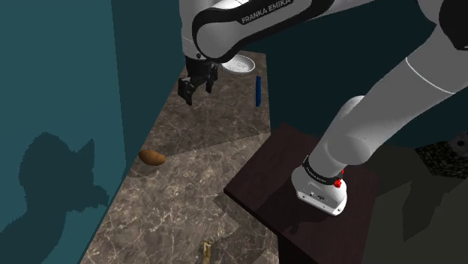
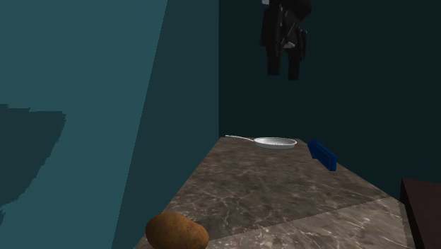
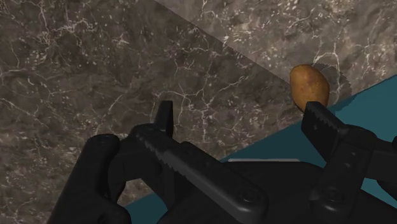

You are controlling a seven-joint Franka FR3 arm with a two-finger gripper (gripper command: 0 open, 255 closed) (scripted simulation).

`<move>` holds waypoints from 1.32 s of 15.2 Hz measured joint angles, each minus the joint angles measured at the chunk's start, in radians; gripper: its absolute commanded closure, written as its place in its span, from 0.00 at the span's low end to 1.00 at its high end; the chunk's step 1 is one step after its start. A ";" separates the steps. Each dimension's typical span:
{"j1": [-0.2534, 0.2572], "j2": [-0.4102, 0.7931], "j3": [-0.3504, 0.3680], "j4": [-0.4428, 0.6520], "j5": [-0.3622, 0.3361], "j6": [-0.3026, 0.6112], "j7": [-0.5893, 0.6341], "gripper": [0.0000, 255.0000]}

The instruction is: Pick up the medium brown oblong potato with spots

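Note:
The brown, spotted, oblong potato [image 1: 152,157] lies on the dark marble counter [image 1: 210,142], close to the teal wall. In the second exterior view the potato [image 2: 176,231] sits at the near edge, and the wrist view shows the potato [image 3: 309,86] just past the right fingertip. My black gripper [image 1: 196,91] hangs in the air well above the counter, farther along it than the potato. The gripper [image 2: 284,71] is open, and nothing lies between its fingers in the wrist view [image 3: 240,111].
A pale frying pan [image 1: 240,65] [image 2: 275,143] rests at the counter's far end, with a blue oblong object [image 1: 258,90] [image 2: 322,154] beside it. The teal wall [image 1: 67,90] runs along the counter. My dark stand [image 1: 262,176] borders it. A small yellowish item [image 1: 207,251] lies near the front.

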 measured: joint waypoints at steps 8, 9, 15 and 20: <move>0.034 0.310 0.065 0.141 -0.132 0.124 0.180 0.00; 0.043 0.355 0.066 0.170 -0.153 0.134 0.204 0.00; 0.118 0.591 0.053 0.344 -0.262 0.154 0.322 0.00; 0.187 0.788 0.022 0.518 -0.323 0.149 0.381 0.00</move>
